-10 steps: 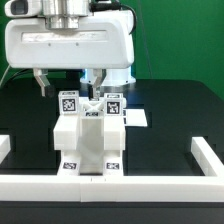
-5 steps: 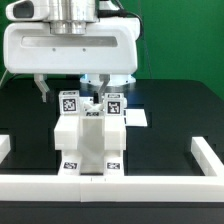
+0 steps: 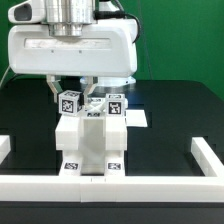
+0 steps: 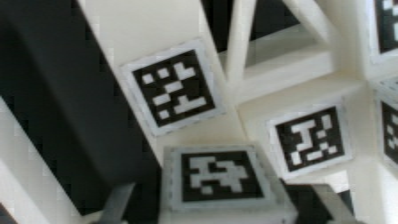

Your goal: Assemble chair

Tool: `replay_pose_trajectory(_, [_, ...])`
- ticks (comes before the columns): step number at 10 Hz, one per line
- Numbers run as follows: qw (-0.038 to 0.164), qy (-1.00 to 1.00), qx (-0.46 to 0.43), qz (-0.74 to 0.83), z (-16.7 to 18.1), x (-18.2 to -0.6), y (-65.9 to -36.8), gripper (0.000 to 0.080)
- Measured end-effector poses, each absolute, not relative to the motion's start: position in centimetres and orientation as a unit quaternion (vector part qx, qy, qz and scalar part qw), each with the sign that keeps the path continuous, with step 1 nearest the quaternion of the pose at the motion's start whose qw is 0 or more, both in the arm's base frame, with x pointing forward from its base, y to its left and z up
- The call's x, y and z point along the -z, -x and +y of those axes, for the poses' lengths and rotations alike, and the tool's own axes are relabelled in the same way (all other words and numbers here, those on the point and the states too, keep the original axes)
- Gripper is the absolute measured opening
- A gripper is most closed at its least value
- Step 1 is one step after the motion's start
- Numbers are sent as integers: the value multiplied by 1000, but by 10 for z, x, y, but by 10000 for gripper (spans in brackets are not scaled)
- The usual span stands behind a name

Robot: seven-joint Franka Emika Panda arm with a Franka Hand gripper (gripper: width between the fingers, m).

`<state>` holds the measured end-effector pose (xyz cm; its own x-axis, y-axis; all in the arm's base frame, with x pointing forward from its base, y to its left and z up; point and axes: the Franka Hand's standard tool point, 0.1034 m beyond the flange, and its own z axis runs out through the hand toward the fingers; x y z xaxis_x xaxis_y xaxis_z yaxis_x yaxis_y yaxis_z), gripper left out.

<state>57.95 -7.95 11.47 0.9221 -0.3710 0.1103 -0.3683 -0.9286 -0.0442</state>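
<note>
Chair (image 3: 90,140) parts stand stacked on my black worktop (image 3: 170,120), against the white front border bar (image 3: 110,183). My pincer (image 3: 78,95) is closed on one of the tagged cubes (image 3: 69,102), which sits between its fingers.

White chair parts with black-and-white square tags on a black table.
The chair (image 3: 88,140) is matte white; its tags (image 4: 175,86) carry blocky black patterns on white. The table (image 3: 170,110) is black, border bars (image 3: 210,160) white, the backdrop (image 3: 180,40) green.
</note>
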Motion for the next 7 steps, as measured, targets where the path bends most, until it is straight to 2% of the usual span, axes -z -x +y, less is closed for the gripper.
replay_pose_trajectory(7, [34, 831, 36, 555, -79, -114, -582, 282])
